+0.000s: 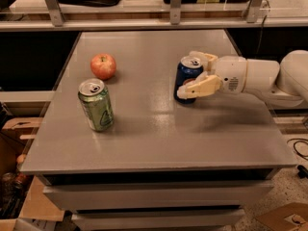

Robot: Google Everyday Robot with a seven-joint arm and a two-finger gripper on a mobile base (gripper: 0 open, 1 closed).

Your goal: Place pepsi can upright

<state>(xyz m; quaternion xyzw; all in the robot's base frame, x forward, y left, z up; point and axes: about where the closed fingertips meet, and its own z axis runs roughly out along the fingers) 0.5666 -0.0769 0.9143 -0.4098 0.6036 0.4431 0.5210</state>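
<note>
Pepsi can (pixel 184 75) stands upright on the tabletop (pixel 159 129), right of centre. The tool (pixel 188 75) reaches in from the right, jaws open around it front and back. Well to the left are the green can (pixel 96 106) and the apple (pixel 103 66).

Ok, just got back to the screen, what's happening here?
The robot's gripper reaches in from the right with its jaws around the pepsi can, which stands upright on the table, right of centre. A green can stands upright near the left edge, with an apple behind it, both untouched.
</note>
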